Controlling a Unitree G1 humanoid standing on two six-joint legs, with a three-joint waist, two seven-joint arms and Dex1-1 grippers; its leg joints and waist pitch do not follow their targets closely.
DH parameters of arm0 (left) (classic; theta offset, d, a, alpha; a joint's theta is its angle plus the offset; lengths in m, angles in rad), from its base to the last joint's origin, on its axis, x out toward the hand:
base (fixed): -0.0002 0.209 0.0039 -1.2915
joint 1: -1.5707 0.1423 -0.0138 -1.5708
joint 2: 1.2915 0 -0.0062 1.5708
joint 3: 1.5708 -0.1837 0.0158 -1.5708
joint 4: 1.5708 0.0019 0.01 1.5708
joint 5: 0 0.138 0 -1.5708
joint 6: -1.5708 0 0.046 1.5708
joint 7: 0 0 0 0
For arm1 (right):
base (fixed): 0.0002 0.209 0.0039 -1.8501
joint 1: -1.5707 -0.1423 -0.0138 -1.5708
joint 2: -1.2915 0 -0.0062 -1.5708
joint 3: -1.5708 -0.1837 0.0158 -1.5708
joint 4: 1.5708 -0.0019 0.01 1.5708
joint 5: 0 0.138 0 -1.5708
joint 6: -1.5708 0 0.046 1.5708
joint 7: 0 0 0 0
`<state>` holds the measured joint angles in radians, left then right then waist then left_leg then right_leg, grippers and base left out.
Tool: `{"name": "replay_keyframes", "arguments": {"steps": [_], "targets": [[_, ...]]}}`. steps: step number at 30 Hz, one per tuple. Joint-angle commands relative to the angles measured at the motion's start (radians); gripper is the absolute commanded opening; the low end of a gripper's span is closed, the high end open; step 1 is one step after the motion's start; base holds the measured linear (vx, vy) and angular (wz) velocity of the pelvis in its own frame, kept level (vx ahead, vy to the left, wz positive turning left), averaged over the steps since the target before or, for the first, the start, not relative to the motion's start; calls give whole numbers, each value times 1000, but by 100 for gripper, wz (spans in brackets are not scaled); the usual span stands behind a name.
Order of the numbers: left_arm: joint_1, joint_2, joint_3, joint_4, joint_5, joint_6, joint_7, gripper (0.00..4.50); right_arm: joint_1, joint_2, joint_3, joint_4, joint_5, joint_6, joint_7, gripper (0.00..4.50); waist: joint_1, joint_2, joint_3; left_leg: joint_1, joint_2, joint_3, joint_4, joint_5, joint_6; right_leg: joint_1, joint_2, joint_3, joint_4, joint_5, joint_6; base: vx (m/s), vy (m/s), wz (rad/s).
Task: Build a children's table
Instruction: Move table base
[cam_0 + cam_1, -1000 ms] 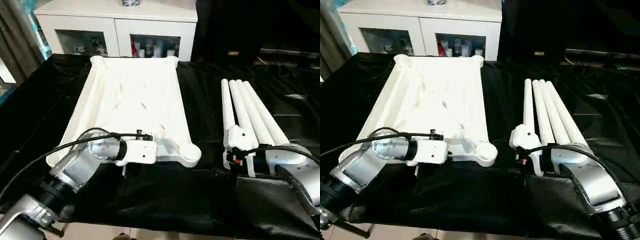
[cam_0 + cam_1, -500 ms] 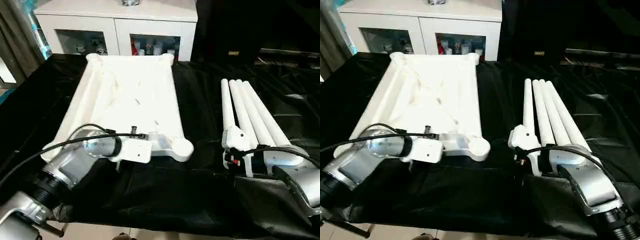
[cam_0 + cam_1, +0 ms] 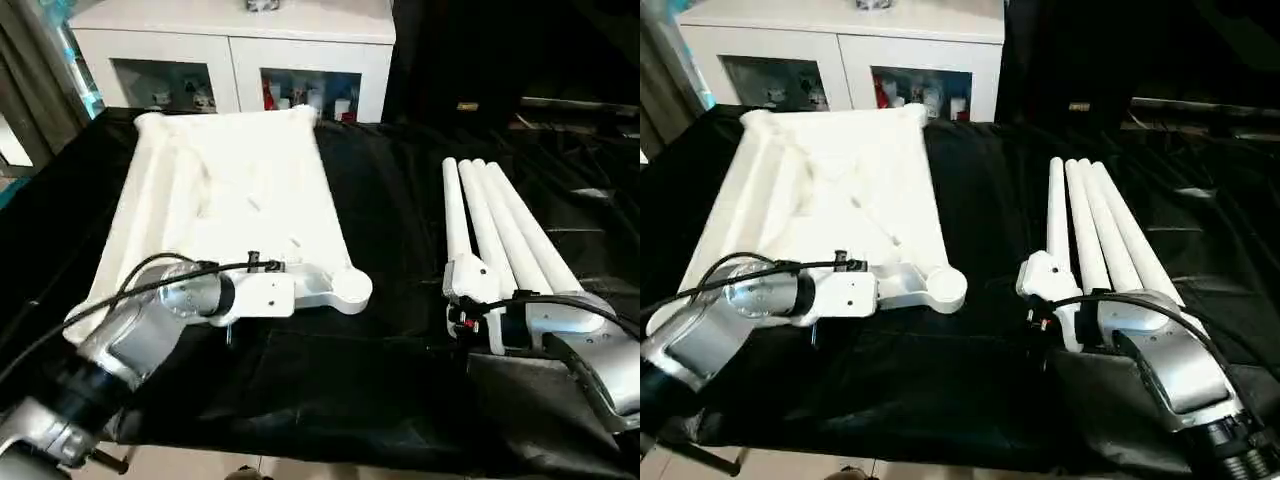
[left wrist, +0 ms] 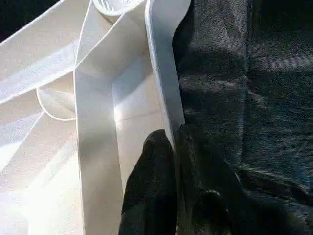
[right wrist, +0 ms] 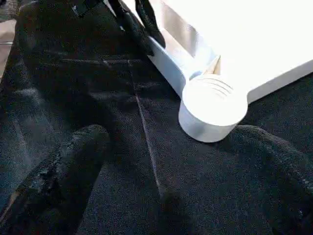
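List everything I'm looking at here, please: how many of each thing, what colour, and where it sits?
tabletop: one, white, upside down with ribs showing, on the left of the work table
legs: four, white tubes, lying side by side on the right
work table: one, draped in black cloth, under everything
cabinet: one, white with glass doors and small items inside, behind the work table
left gripper: one, black fingers on a silver arm, shut on the tabletop's near rim
right gripper: one, black fingers on a silver arm, open, just in front of the near ends of the legs
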<state>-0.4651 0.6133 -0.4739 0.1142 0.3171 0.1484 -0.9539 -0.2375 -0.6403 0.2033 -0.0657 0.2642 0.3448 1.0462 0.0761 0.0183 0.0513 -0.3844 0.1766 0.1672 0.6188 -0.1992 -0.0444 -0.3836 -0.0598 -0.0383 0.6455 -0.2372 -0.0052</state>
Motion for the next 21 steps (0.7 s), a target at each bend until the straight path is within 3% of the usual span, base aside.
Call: {"name": "replay_keyframes", "arguments": {"steps": [1,4,5,6,9,10,11,13,18,21], "targets": [[16,0,39,-39,19,22,42,2,-15,3,1,8,-7,-5,-1,450,3,-5,-62,16,55,-19,-75,-108,55,48,-82,44,-70,69,-274,0,0,0],[36,-2,36,-27,-1,-34,46,2,-19,8,0,13,-5,-6,0,450,3,-2,-62,17,55,-20,-74,-109,59,46,-81,44,-71,53,-271,0,0,0],[41,-2,39,-19,0,-50,59,2,-22,11,-2,14,-1,-4,1,450,1,-12,-62,16,55,-18,-74,-106,62,47,-80,44,-71,58,-270,0,0,0],[48,1,42,-7,2,-68,74,2,-24,13,-2,15,0,-3,2,450,4,-7,-62,15,55,-19,-74,-101,65,46,-81,44,-69,56,-269,0,0,0],[68,13,47,17,-10,-91,80,2,-30,14,-3,19,2,-5,6,450,4,-6,-62,15,55,-19,-74,-104,65,45,-81,43,-70,50,-260,0,0,0],[76,18,51,28,-31,-107,62,35,-33,16,-6,20,6,-5,6,450,5,-7,-63,16,55,-19,-74,-104,64,44,-81,43,-70,47,-259,0,0,0],[79,21,52,32,-43,-108,48,69,-34,17,-8,20,7,-5,6,450,5,-6,-63,16,53,-18,-73,-106,61,44,-80,44,-69,44,-258,0,0,0],[101,46,67,7,-97,-56,-46,69,-39,21,-15,19,13,-3,2,450,3,-6,-63,16,54,-18,-74,-103,60,44,-82,44,-68,48,-260,0,0,0],[114,70,103,-21,-137,-50,-78,112,-40,26,-30,4,35,16,3,450,1,-2,-59,20,56,-17,-78,-134,49,39,-81,45,-74,-7,-258,0,0,0],[101,100,182,-53,-206,-2,-89,126,-59,53,-70,-18,50,56,-63,450,2,-3,-59,23,54,-17,-80,-132,38,37,-78,44,-70,-8,-259,0,0,0]]}}
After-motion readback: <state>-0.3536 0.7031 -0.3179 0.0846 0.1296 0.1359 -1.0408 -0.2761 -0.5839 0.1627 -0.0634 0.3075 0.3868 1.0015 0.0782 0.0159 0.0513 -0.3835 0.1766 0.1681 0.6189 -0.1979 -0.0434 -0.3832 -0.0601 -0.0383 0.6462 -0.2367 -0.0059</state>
